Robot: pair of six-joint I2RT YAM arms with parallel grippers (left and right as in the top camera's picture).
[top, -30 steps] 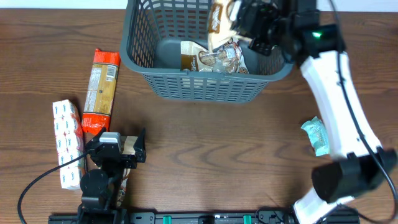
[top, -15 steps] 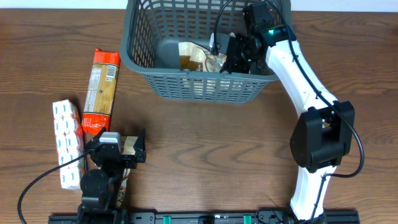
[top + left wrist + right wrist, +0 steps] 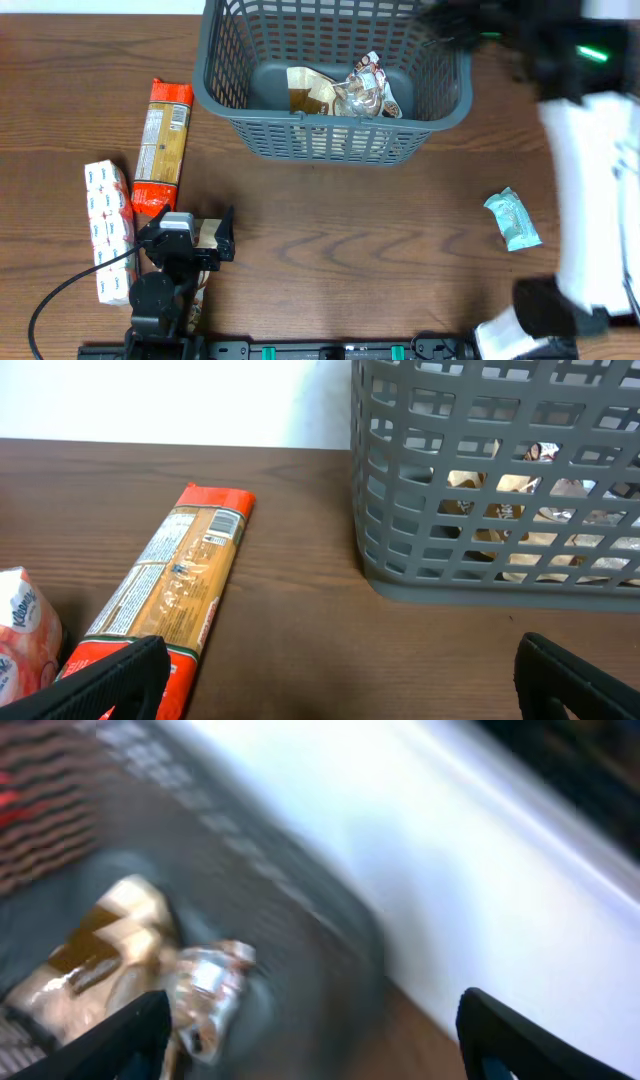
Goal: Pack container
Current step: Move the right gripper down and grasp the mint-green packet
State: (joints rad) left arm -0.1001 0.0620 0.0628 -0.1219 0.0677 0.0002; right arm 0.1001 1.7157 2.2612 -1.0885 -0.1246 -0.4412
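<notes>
The container, a dark grey slatted basket, stands at the top centre of the table. Inside it lie a brown and white snack packet and a crinkled silver and brown packet. My right gripper is open and empty above the basket's right side, in a heavily blurred view, with the silver packet below it. My right arm is a blur at the upper right. My left gripper rests open and empty near the front left, facing the basket.
An orange pasta packet and a white tissue pack lie at the left. A teal packet lies at the right. A small brown item sits under the left gripper. The pasta packet is just ahead of the left fingers.
My right gripper carried the brown and white packet down into the basket, opened and let it go, then pulled away up and to the right. The left arm has not moved.
</notes>
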